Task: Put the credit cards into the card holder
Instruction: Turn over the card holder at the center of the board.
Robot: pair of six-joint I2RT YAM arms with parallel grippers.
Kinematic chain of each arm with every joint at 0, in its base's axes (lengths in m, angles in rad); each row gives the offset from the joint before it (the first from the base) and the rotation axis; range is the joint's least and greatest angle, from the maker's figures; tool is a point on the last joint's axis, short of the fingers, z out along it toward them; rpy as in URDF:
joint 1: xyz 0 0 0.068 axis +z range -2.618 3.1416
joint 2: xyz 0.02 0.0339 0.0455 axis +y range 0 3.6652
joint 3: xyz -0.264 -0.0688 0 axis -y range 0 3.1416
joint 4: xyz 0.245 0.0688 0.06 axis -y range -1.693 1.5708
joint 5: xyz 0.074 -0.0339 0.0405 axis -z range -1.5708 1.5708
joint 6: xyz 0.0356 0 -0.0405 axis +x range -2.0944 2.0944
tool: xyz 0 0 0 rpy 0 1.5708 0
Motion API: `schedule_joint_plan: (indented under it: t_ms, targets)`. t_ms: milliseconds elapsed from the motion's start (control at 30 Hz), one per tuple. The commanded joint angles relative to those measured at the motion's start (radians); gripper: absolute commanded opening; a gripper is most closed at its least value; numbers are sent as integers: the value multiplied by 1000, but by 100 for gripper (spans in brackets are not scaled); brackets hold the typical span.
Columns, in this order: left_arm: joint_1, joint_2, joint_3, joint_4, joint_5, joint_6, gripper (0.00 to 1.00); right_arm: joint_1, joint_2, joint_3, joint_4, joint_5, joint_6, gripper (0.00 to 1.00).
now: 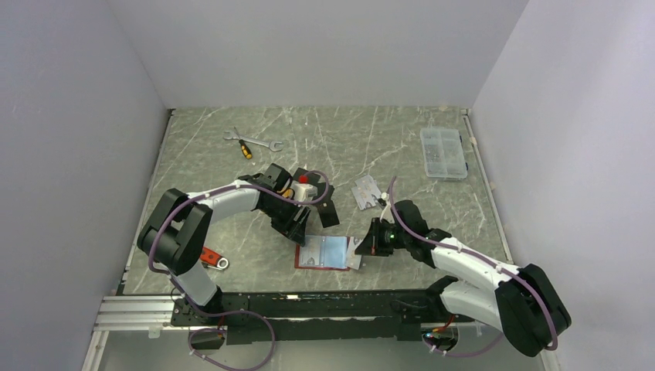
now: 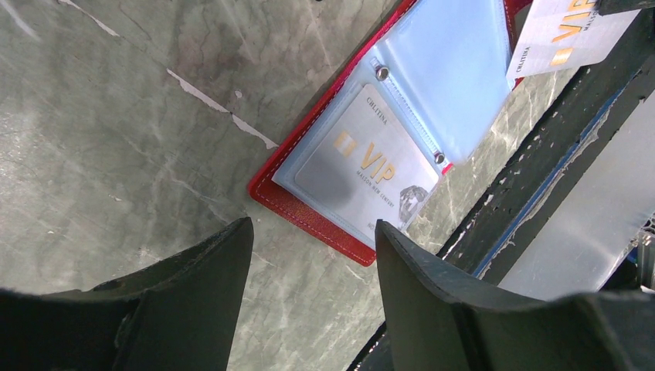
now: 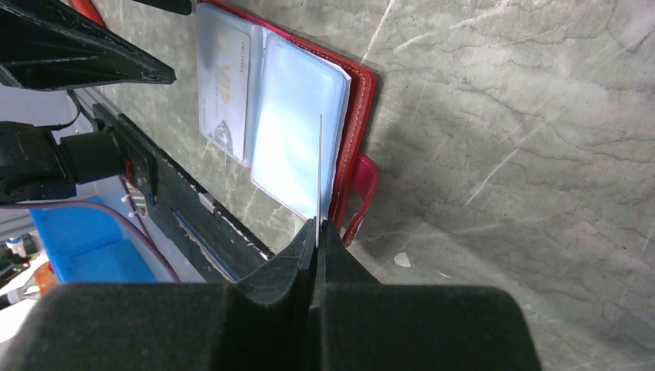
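Note:
The card holder [image 1: 320, 263] lies open near the table's front edge, dark red with clear sleeves [image 2: 456, 69]. One silver-grey VIP credit card [image 2: 363, 164] sits inside a sleeve. My right gripper [image 3: 317, 226] is shut on another credit card [image 3: 319, 170], seen edge-on and standing over the holder's right-hand sleeves [image 3: 297, 131], beside the snap tab [image 3: 363, 185]. That held card [image 2: 568, 31] also shows in the left wrist view. My left gripper [image 2: 313, 232] hovers open and empty just beyond the holder's far left corner [image 2: 266, 189]. A small silver-grey stack of cards [image 1: 367, 192] lies further back.
A clear compartment box [image 1: 443, 152] stands at the back right. A wrench [image 1: 263, 142] and a screwdriver [image 1: 244, 147] lie at the back left. A red-handled tool [image 1: 212, 257] rests by the left arm. The black rail [image 2: 541, 147] runs along the front edge, close to the holder.

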Motion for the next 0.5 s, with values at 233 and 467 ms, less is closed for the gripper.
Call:
schedule_joint_plan:
  t_ms: [233, 467]
  targets:
    - [-3, -46, 18, -11, 16, 5, 64, 6, 2, 32, -28, 30, -47, 0]
    - [-3, -49, 20, -14, 21, 5, 63, 16, 28, 31, 17, 27, -31, 0]
